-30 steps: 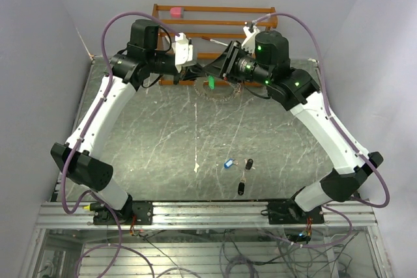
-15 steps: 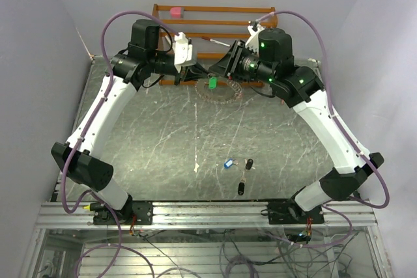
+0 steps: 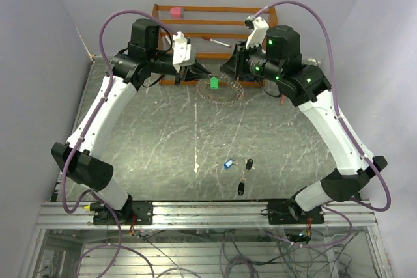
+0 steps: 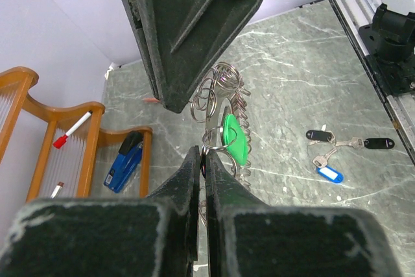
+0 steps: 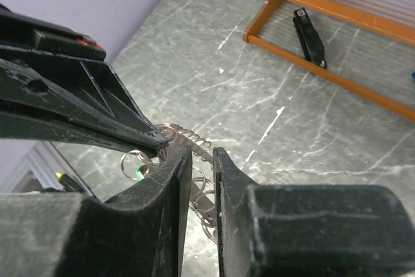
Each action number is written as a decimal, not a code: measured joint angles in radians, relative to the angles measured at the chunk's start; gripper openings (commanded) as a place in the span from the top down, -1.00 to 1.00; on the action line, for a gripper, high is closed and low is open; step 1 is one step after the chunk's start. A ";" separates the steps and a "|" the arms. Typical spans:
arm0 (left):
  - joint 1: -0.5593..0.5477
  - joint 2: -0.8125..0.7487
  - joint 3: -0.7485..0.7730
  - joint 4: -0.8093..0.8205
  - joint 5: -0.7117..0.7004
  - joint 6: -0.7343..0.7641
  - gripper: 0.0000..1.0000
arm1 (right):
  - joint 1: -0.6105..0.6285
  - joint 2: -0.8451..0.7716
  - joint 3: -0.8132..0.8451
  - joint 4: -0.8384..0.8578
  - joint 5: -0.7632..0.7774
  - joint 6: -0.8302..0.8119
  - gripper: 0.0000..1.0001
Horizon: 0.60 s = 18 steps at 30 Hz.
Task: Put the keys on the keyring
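At the far edge of the worktop (image 3: pixel 195 135), the left gripper (image 4: pixel 201 155) is clamped on the keyring (image 4: pixel 224 77) carrying a green key (image 4: pixel 233 139), with the right gripper (image 5: pixel 202 155) narrowly parted at its rim.

Plain lilac walls (image 3: pixel 39 43) on 3 sides; a grey marbled table (image 3: pixel 163 141); 1 wooden rack (image 3: pixel 215 11) at its far edge.

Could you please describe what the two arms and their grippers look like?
Both the left arm and right arm have white shells between black joints, and a purple cable loops along each. Small green lights glow on the right arm. The left gripper and right gripper have black, matte, wedge-shaped fingers.
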 measured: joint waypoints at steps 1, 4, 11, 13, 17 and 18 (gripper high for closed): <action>0.000 0.000 0.000 0.002 0.001 -0.002 0.86 | 0.000 -0.002 -0.005 0.000 -0.004 -0.026 0.60; 0.000 0.000 0.000 0.002 0.005 -0.003 0.86 | 0.000 -0.003 -0.008 -0.002 -0.015 -0.080 0.58; 0.000 0.000 0.000 0.008 0.010 -0.004 0.86 | 0.000 -0.015 0.004 -0.021 -0.019 -0.144 0.45; 0.000 0.000 0.000 0.009 0.010 -0.004 0.86 | 0.000 -0.018 0.006 -0.030 -0.027 -0.150 0.39; 0.000 0.000 0.000 0.010 0.010 -0.004 0.86 | -0.001 -0.024 0.005 -0.059 -0.056 -0.166 0.32; 0.000 0.000 0.000 0.010 0.011 -0.004 0.86 | -0.001 -0.026 0.003 -0.063 -0.064 -0.172 0.32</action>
